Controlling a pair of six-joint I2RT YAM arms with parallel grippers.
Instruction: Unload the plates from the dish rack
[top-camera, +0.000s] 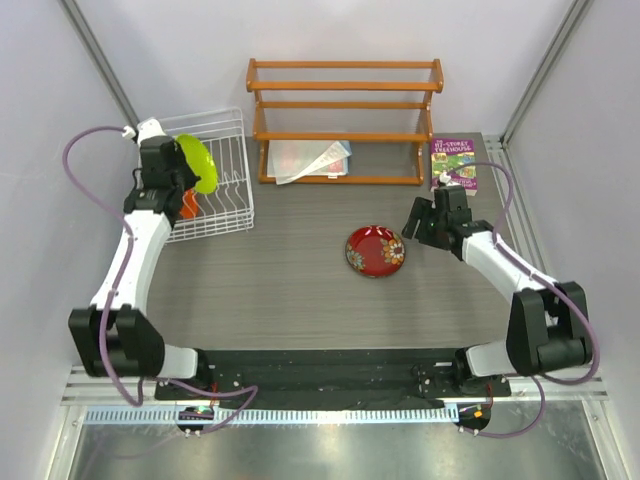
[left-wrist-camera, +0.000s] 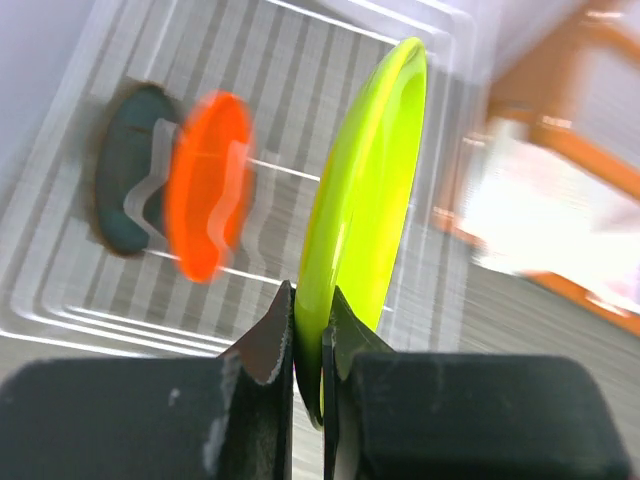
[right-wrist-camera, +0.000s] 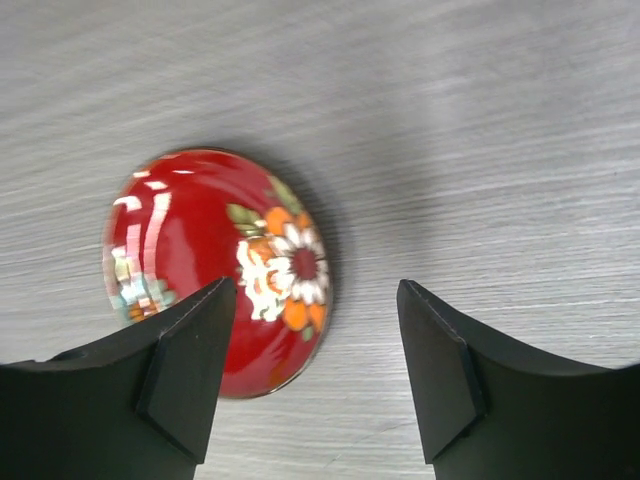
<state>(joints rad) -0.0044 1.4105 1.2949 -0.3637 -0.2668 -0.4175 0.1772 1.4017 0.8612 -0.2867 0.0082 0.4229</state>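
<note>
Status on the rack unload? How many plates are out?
Done: red plate lies flat on the table, with the right gripper open above it. In hand: left gripper is shut on the green plate, held over the rack. Left: orange plate and teal plate, upright in the rack.

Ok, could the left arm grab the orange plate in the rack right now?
Probably not yet: the left pincer is shut on the lime green plate. The orange plate stands upright in the dish rack just beyond it.
</note>
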